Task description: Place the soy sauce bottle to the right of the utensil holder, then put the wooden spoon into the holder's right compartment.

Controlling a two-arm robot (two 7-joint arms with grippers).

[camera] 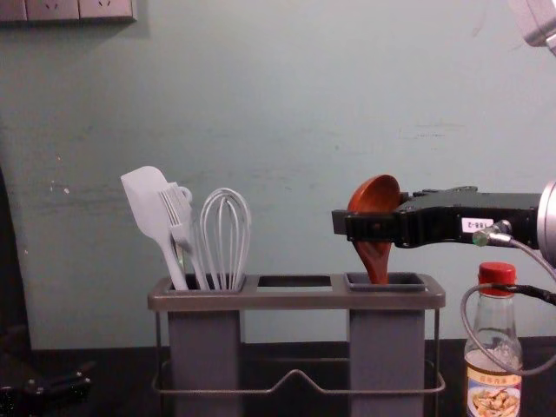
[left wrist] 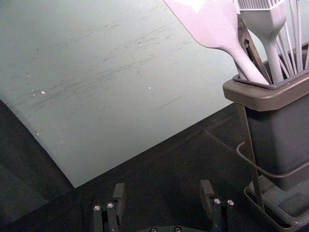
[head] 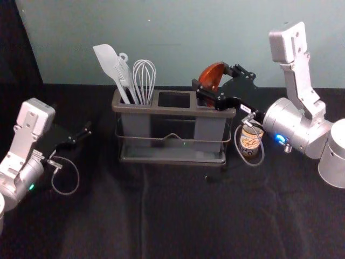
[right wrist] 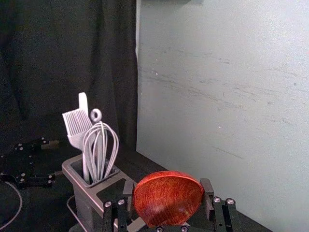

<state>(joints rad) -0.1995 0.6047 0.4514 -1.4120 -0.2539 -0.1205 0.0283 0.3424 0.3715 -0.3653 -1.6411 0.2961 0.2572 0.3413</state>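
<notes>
Right gripper (right wrist: 168, 187) is over the holder's (camera: 295, 301) right end, pinching the spoon (camera: 375, 196) by its bowl, one finger per side. Spoon is bowl up, slightly tilted, handle going down into the right compartment (camera: 387, 347). Bottle (camera: 493, 382) is upright just beside the holder, on the right, so that half looks done. Left gripper (left wrist: 162, 187) is idle off the holder's left end, fingers spread, nothing between them.

Step in hand, as judged: seat spoon, let go. Main risk is the cable (camera: 464, 314) under the right wrist: it loops across the bottle's neck in the chest view, so backing off or dropping the wrist could snag and tip the bottle. Contact itself can't be confirmed. Bowl is rounded and likely smooth, so it may twist or slip if the handle meets a wall. Fingers sit close above the rim; going too low could knock it and shift the holder. Uneven finger release could flick the spoon sideways. Best to part them evenly, then lift before retreating.
</notes>
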